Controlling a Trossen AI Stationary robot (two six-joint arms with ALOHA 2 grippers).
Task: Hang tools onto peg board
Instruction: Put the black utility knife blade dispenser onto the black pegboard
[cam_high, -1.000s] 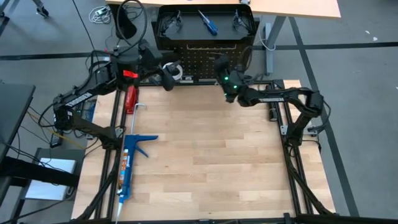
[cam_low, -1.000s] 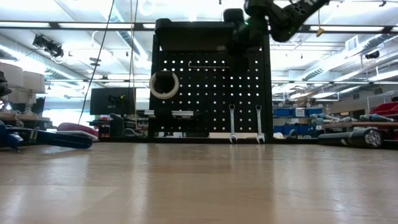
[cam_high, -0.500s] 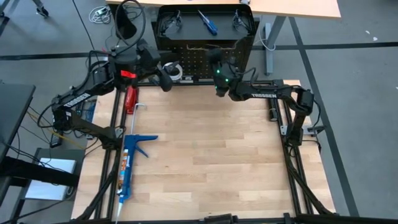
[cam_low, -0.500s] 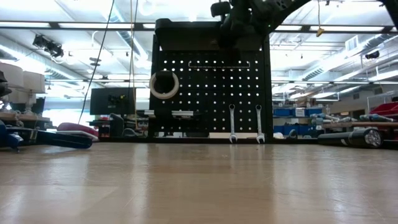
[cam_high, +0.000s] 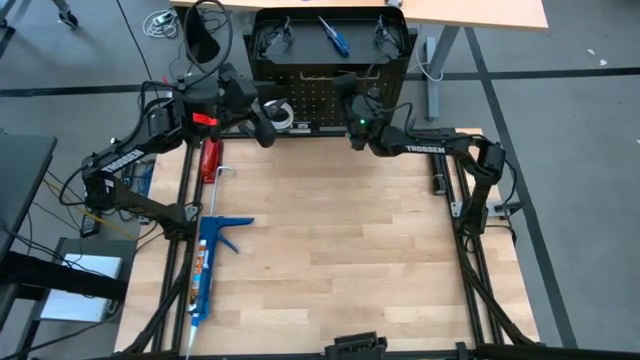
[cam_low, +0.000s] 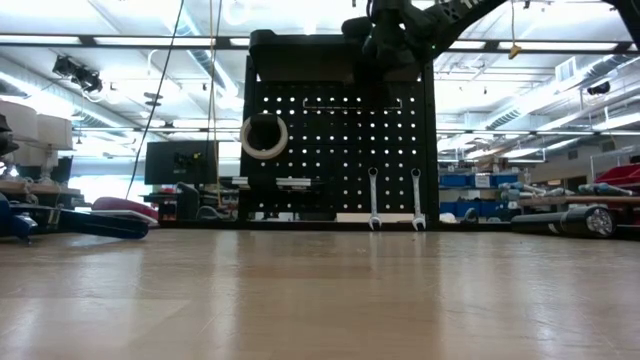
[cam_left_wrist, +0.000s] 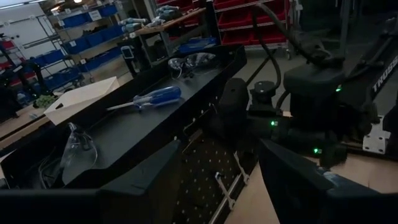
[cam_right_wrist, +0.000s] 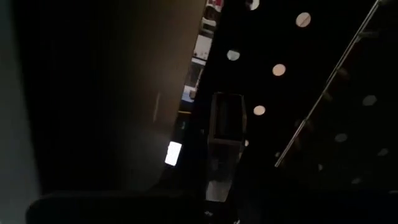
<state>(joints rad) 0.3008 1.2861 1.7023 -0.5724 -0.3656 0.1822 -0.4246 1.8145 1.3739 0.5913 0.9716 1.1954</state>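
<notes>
The black peg board (cam_low: 340, 150) stands at the table's far edge. On its face hang a white tape roll (cam_low: 263, 136) and two silver wrenches (cam_low: 373, 200) (cam_low: 416, 200). A blue-handled screwdriver (cam_left_wrist: 146, 98) and two safety glasses (cam_left_wrist: 78, 149) (cam_left_wrist: 189, 60) lie in the tray on its top. My right gripper (cam_high: 347, 92) is high up at the board's top edge, shut on a black-and-white pen-like tool (cam_right_wrist: 225, 124). Beside the board's left end, near the tape roll, my left gripper (cam_left_wrist: 217, 186) waits open with nothing between its fingers. My right gripper has the pen-like tool between its fingers, but the wrist view is dark and I cannot tell which part they are on. The tool's dark end (cam_right_wrist: 227, 109) sticks out ahead toward the holed face of the board. It is carried far above the table.
A long blue caulking gun (cam_high: 208, 265) and a red-handled tool (cam_high: 209, 157) lie along the table's left edge. A thin wire rail (cam_low: 350, 103) runs across the board's upper face. The wooden tabletop (cam_high: 340, 240) spreads out in front of the board.
My right gripper has risen and moved toward the far edge and a little toward the left, up to the peg board's top, rolling slightly as it went. The left arm has kept still.
</notes>
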